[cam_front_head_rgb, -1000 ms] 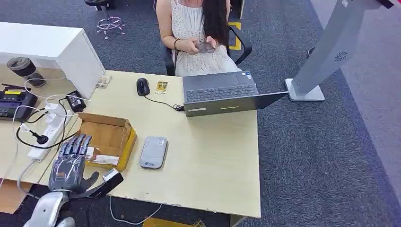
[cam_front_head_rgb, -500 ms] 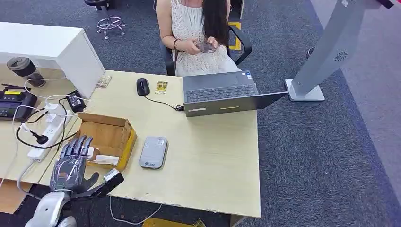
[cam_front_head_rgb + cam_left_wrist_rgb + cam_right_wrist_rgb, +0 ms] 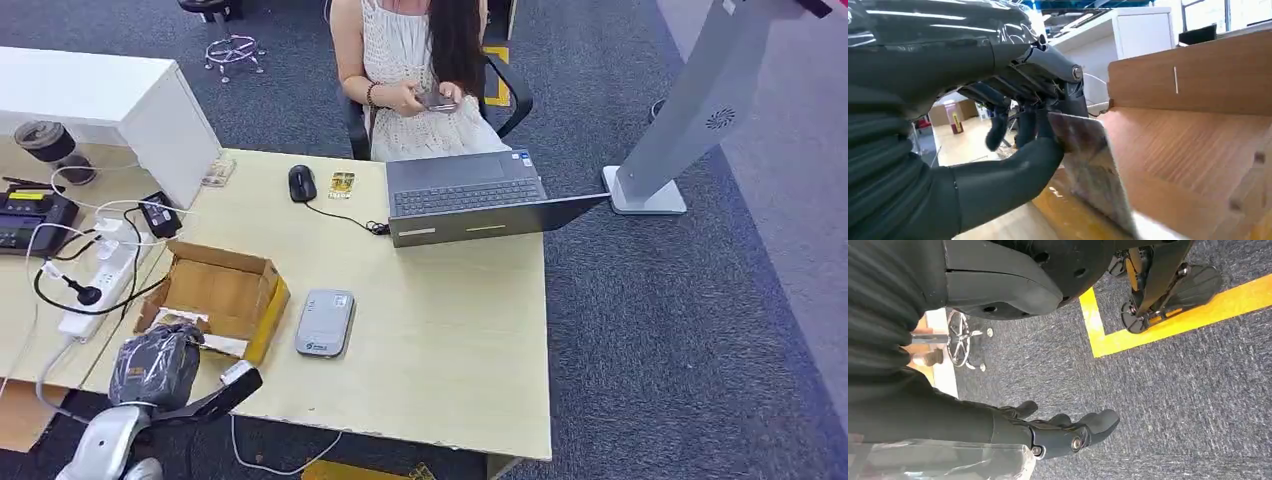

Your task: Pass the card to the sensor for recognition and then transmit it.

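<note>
— So, where is your left hand (image 3: 155, 365)?

— Curled at the near edge of the desk (image 3: 450, 330), over the near end of the open cardboard box (image 3: 215, 295). From my left wrist I see my fingers (image 3: 998, 125) bent in and my thumb pressing the card (image 3: 1088, 165) against them, so the card is pinched, tilted, right at the box's inner wall.

— And your right hand (image 3: 1063, 432)?

— Hanging low over the grey carpet beside a yellow floor line (image 3: 1168, 320), fingers loosely apart with nothing in them.

— What lies beyond the box?

— Just beside it sits the grey card reader (image 3: 325, 322). Further back are a black mouse (image 3: 301, 183) and an open laptop (image 3: 470, 195), and behind the desk a person (image 3: 415, 75) sits holding a phone (image 3: 437, 100).
</note>
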### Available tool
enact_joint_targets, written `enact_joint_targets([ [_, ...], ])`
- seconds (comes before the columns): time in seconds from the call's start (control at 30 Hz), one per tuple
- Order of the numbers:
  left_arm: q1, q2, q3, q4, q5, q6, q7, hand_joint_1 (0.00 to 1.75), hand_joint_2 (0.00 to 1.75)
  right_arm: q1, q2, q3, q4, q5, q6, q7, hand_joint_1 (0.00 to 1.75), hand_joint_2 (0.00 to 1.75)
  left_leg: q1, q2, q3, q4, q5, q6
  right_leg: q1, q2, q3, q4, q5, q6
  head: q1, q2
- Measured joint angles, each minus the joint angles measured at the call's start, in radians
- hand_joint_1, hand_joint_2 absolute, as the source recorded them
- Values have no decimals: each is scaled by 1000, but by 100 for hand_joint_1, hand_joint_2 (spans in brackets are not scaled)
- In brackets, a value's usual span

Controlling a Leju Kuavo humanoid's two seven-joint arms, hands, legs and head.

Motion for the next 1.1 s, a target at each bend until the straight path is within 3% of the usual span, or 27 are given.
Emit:
enact_joint_targets([
  [0.77,-10,0,0,4,9,6,-18,175,175,0,0,0,0,19,3,-1,0,175,0,0,0,0,0,0,0,0,0,0,0,0,0,0],
  [0.9,-78,8,0,21,6,-21,-6,171,175,-1,0,0,0,53,5,0,0,175,0,-1,0,0,1,0,0,-1,0,0,0,0,0,0],
  [1.1,-257,22,-6,92,-16,-96,28,159,175,-2,0,3,0,87,7,2,0,175,0,-2,1,0,2,0,0,-1,0,0,2,0,0,0],
])
